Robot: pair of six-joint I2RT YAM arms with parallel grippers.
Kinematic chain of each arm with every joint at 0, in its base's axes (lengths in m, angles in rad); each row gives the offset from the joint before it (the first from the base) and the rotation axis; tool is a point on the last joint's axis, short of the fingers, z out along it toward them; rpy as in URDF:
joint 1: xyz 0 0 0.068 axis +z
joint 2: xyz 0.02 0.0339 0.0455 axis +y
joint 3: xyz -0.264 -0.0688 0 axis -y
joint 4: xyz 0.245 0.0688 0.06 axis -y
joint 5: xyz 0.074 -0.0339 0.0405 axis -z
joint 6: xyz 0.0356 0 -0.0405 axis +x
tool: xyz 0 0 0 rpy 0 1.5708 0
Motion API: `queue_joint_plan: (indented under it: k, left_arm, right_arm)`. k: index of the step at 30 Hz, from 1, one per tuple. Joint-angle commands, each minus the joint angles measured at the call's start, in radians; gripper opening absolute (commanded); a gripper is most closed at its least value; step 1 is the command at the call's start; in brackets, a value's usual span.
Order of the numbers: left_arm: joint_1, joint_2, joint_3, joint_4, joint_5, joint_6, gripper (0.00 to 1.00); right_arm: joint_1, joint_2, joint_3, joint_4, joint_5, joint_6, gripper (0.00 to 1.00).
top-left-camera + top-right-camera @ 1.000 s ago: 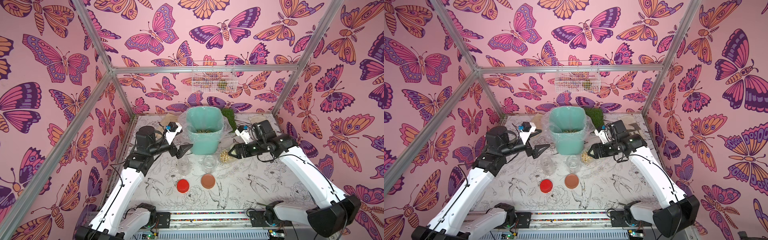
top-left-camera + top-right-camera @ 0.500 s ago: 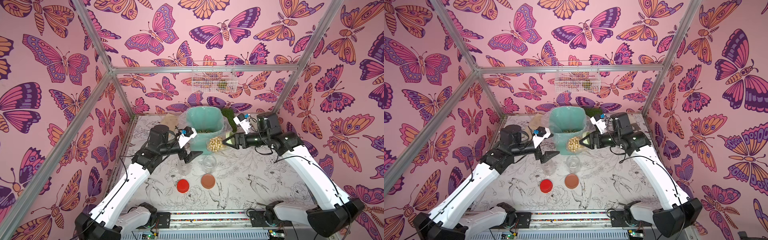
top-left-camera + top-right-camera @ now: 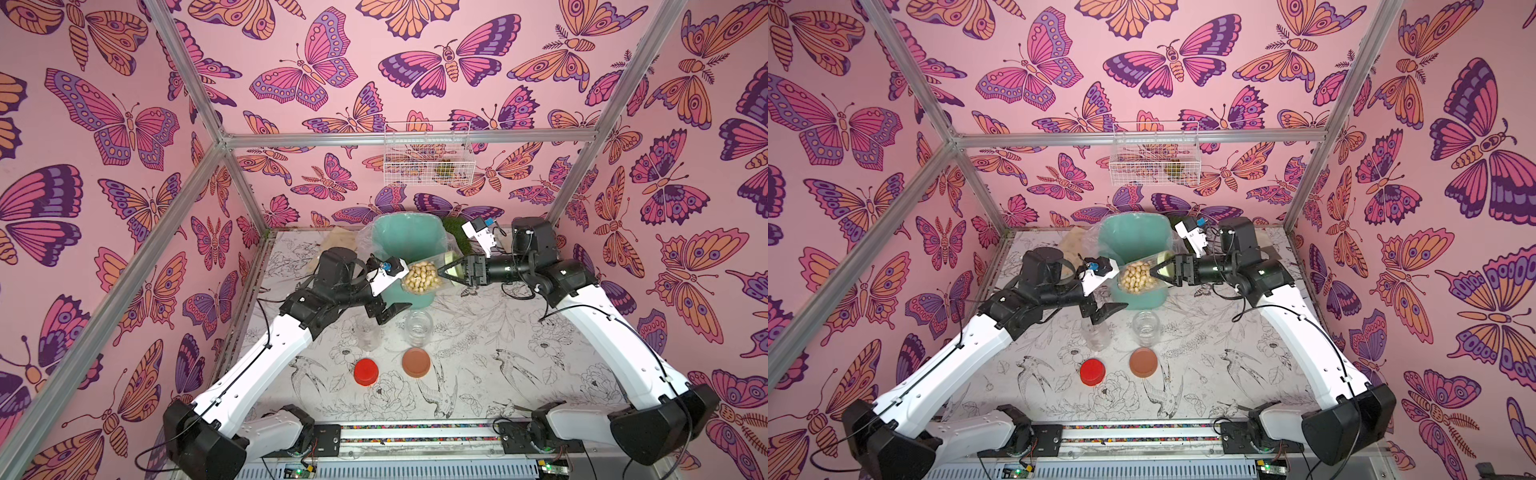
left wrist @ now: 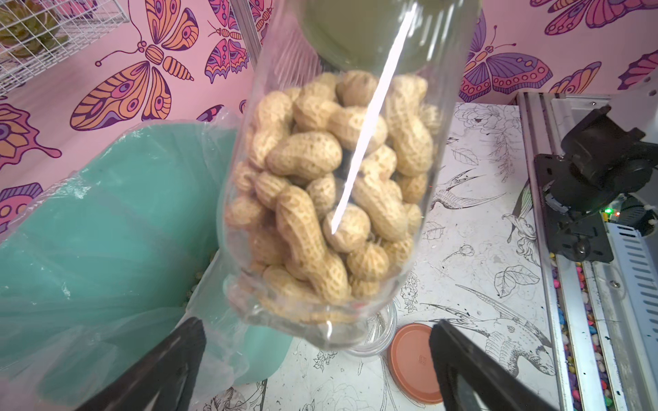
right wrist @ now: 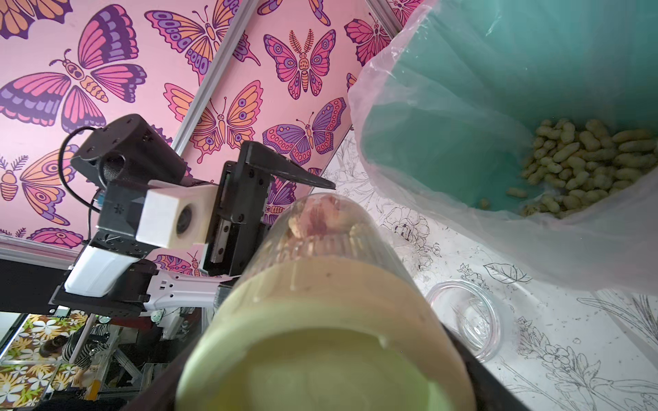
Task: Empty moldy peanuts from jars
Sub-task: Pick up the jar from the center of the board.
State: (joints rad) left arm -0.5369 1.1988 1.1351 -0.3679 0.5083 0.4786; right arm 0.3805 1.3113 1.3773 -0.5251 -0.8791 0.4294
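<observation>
Jaws of the right gripper [image 3: 446, 270] were clamped on the lid end of the full jar [image 3: 422, 278], which lay on its side in the air, just in front of the bin [image 3: 399, 232]. The left gripper [image 4: 317, 322] had its jaws spread wide, one either side of the jar's base w/o touching it (its wrist view showed a gap on both sides). The pale green lid [image 5: 320, 356] was on, so the peanuts [image 4: 320, 178] were all inside, filling most of the jar. More peanuts [image 5: 587, 160] already lay in the bin. An empty jar [image 3: 417, 328] and another empty jar [image 3: 368, 332] stood open on the table [image 3: 478, 353], w/ the brown lid [image 3: 416, 362] and red lid [image 3: 366, 372] lying nearer the robot's base.

The jar was prob. light even when full. Its wall looked smooth and clear, so likely slick, and if thin plastic it could flex under a hard squeeze. The contents were loose and would shift when tipped. Best hold for the left: across the body near the base, firm but not crushing, so the right could twist the lid off w/ the mouth over the bin.
</observation>
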Motion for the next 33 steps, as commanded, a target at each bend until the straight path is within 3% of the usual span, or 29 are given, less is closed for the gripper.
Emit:
queue_joint_plan:
  k: [1,33]
  left_arm:
    - [-0.013,0.009,0.019,0.012,-0.021,0.011,1.00]
    - [-0.043,0.059,-0.004,0.135,-0.055,-0.028,0.96]
  right_arm:
    - [0.016,-0.002,0.012,0.104,-0.067,0.024,0.00]
    - [0.107,0.093,0.054,0.124,-0.092,0.017,0.00]
